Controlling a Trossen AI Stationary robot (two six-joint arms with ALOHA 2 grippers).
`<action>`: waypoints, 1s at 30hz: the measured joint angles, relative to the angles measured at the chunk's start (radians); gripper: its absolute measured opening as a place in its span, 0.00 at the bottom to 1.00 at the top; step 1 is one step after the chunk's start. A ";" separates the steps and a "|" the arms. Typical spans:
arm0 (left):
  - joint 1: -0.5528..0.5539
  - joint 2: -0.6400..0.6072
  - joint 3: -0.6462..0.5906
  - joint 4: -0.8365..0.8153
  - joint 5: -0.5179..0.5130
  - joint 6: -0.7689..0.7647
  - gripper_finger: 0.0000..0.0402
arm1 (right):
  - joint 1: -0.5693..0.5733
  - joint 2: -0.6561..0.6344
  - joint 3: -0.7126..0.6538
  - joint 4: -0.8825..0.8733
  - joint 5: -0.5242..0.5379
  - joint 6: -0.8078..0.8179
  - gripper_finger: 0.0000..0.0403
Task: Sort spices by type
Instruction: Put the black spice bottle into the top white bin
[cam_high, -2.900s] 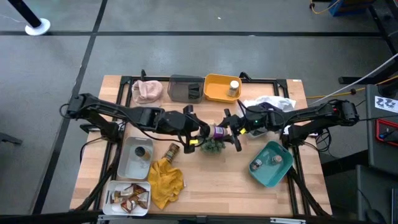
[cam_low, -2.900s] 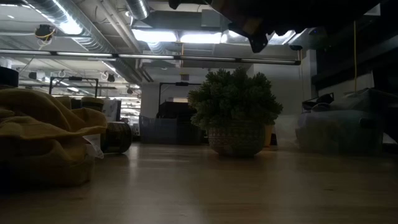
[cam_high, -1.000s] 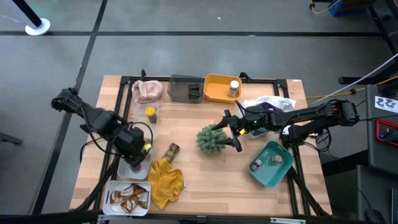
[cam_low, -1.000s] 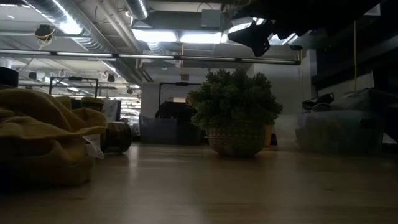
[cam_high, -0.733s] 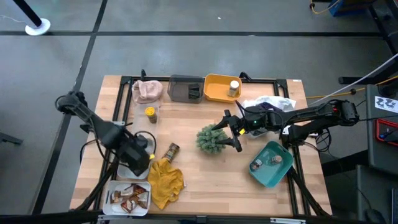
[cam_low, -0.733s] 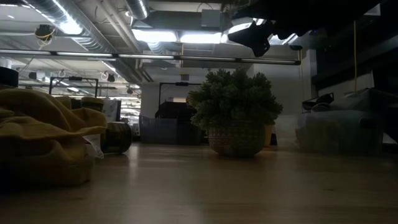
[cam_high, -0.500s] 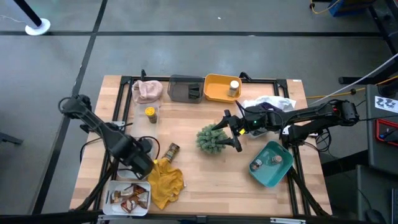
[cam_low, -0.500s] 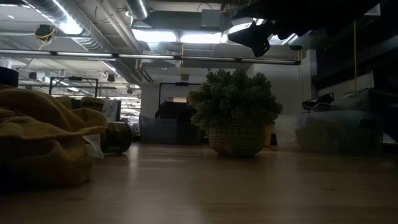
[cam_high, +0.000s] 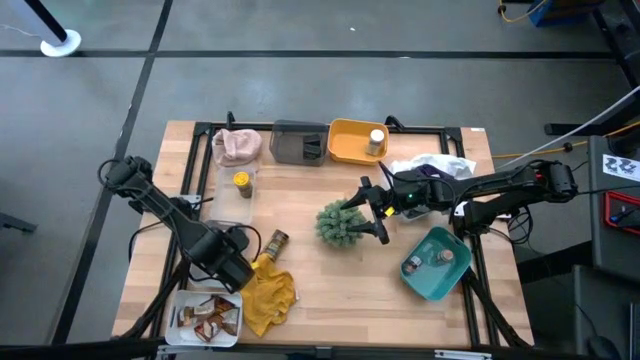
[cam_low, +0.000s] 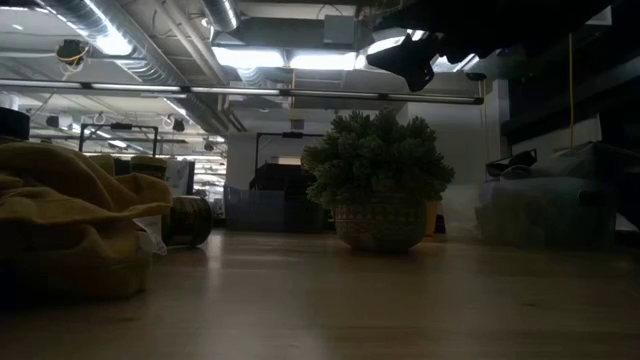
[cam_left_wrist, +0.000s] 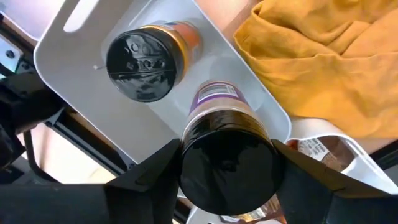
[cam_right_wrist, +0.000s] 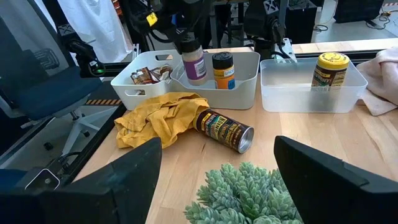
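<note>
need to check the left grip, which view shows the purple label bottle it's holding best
The left wrist view: the purple-label bottle is in the lower middle of the frame, clamped between the left gripper fingers over the white bin. The right wrist view shows the bottle upright from afar. In the high view the arm hides it; the low view misses it.

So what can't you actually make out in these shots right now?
- High view: white bin and the jar held by the left gripper are hidden under the left arm.
- Left wrist view: purple-label jar, its cap blocks its label.
- High view: packets in the tray, too small to read.
</note>
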 joint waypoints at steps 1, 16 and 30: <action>0.000 0.000 0.000 0.006 -0.002 -0.006 0.51 | 0.000 0.000 0.000 0.000 0.000 0.000 0.77; -0.004 0.001 -0.025 0.082 -0.080 -0.087 0.52 | 0.000 0.000 0.000 -0.001 0.000 -0.001 0.77; -0.028 0.002 -0.151 0.183 -0.068 -0.041 0.52 | 0.000 0.000 0.000 -0.016 0.000 -0.001 0.77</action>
